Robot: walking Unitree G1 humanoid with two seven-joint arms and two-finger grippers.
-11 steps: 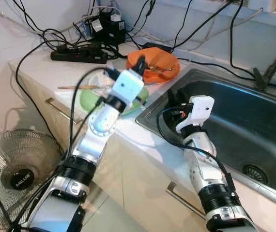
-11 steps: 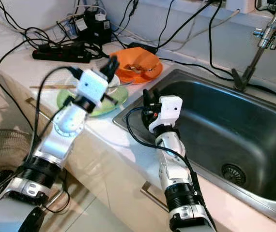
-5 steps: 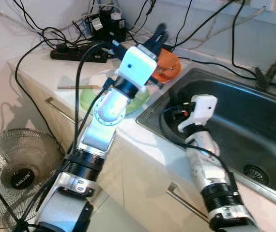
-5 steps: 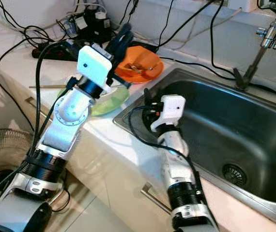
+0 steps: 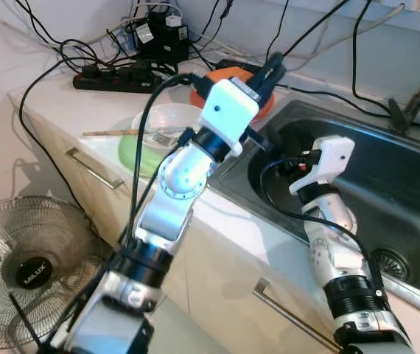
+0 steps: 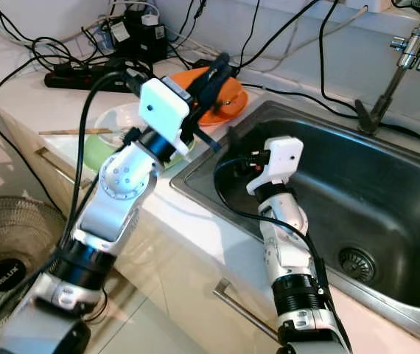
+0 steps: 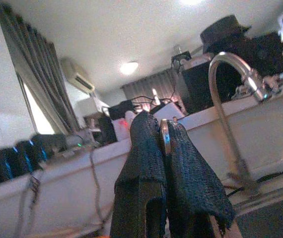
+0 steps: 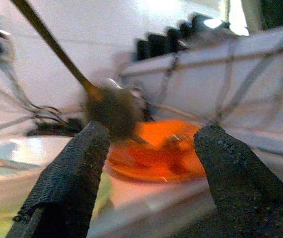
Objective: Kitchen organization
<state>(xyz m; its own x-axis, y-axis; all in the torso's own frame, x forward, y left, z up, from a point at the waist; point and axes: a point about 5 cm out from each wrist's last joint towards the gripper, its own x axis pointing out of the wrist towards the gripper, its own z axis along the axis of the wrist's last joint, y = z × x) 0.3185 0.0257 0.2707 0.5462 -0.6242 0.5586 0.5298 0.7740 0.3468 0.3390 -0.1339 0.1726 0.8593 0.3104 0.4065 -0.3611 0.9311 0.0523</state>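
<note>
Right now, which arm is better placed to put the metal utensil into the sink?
Left. The left gripper is shut on the utensil, raised beside the sink. The right gripper is open and empty at the sink's edge.

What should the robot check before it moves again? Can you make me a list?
1. Left gripper shut tight on the thin metal utensil: ok.
2. Spoon or fork in that grip: cannot tell.
3. Right gripper open and free: ok.
4. Right gripper at the sink near edge: ok.
5. Orange plate sits flat on the counter below the left gripper: ok.
</note>
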